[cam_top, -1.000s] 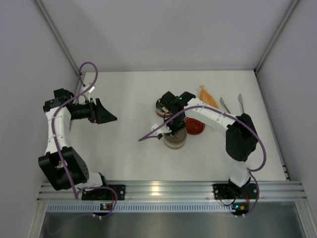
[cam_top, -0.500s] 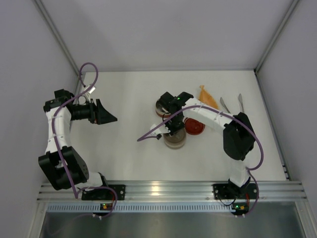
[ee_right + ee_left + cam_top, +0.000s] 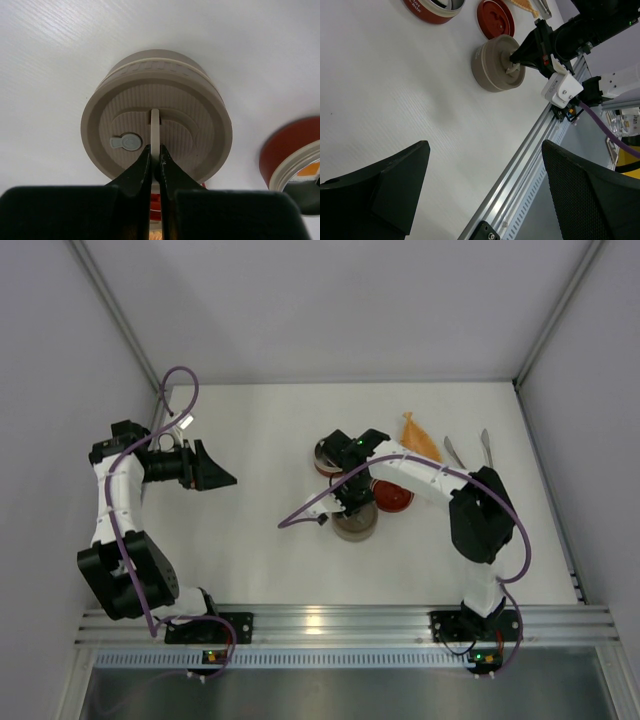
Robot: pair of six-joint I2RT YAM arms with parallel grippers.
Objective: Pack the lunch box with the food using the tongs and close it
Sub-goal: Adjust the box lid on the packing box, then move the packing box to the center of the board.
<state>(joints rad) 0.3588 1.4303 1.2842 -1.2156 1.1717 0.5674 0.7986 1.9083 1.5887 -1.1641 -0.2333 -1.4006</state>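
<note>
Shifted since a second ago: my right elbow, slightly toward 9 o'clock. My left gripper (image 3: 218, 466) released, jaws wide, above table (image 3: 260, 540) at far left. My right gripper (image 3: 154, 155) clenched on upright tab (image 3: 155, 125) of beige lunch box lid (image 3: 190, 125), mid-table. Just beside, at its 2 o'clock, red lid (image 3: 395, 497). Farther out at 2 o'clock, tongs (image 3: 453, 451) beside orange tray (image 3: 422, 437), untouched.

Grey walls (image 3: 330, 300) are enclosing the white table (image 3: 250, 560) on three sides, an aluminium rail (image 3: 340, 622) edging its front
</note>
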